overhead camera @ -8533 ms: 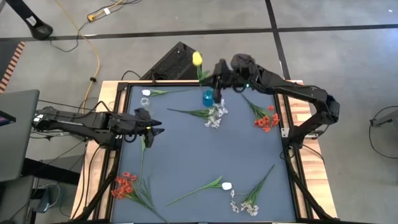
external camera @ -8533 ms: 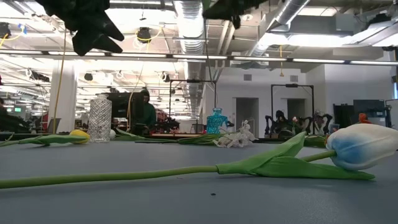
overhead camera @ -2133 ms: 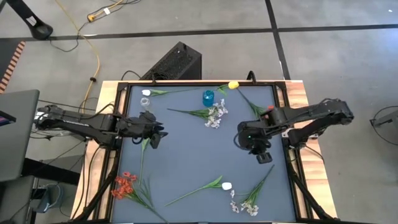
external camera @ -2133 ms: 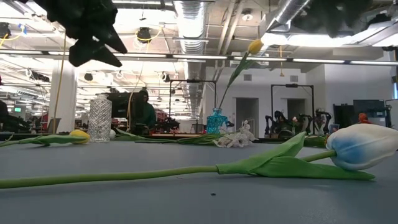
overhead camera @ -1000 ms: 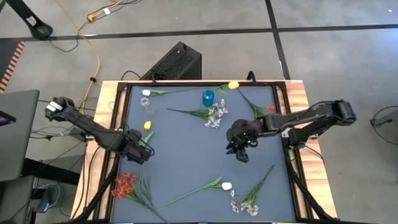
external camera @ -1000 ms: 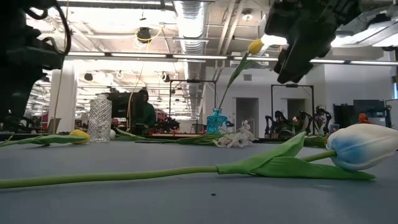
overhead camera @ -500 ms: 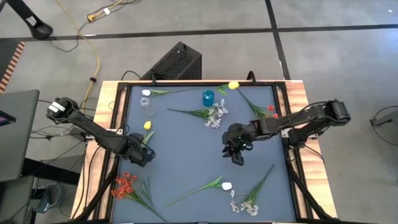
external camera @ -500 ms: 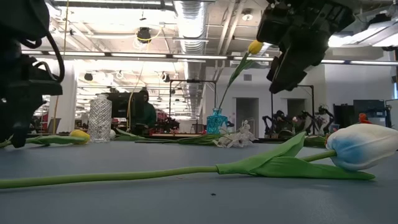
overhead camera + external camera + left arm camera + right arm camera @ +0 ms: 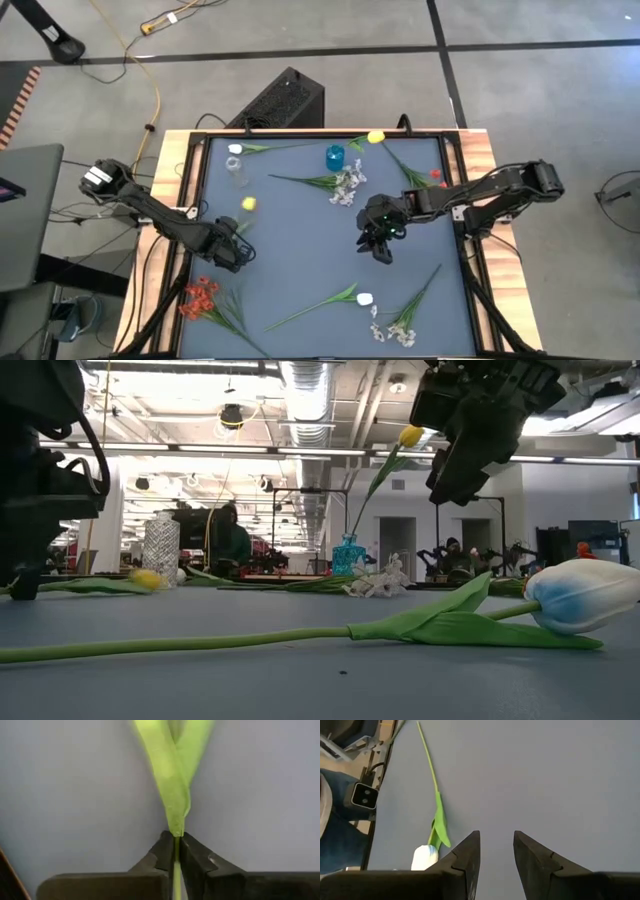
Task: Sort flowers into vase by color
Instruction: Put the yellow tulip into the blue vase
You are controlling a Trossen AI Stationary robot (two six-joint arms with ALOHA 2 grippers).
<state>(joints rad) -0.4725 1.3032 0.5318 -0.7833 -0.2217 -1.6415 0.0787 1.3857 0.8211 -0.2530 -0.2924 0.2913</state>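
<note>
A yellow tulip lies at the table's left, its bud [image 9: 248, 203] toward the far side and its leaves [image 9: 172, 780] ahead of my left gripper [image 9: 238, 256], which is shut on its stem. My right gripper [image 9: 380, 250] hangs open above the table's middle right, holding nothing. Off to its side a white tulip [image 9: 425, 856] lies on the mat. Another yellow flower [image 9: 375, 136] leans out of the blue vase [image 9: 334, 157]. A clear glass vase [image 9: 237, 170] stands at the far left. Red clusters [image 9: 200, 297] lie at the near left. My left gripper pinches the yellow tulip's thin stem [image 9: 176, 851] between its two fingers, just below where the leaves branch off. The fingers come down from above. The bud end [image 9: 147, 578] stays low near the mat; whether it rests there I cannot tell.
Whitish sprigs [image 9: 347, 187] lie beside the blue vase, and more [image 9: 400, 325] at the near right. A white bud [image 9: 235, 149] lies at the far left corner, red blossoms [image 9: 432, 176] at the right edge. Bare mat [image 9: 300, 240] spreads between the arms.
My left gripper has crept toward the table's near edge and a little left along the yellow tulip's stem. The tulip's bud end has swung toward the right while the stem stays at the fingers. My right gripper has moved toward the near edge and opened.
</note>
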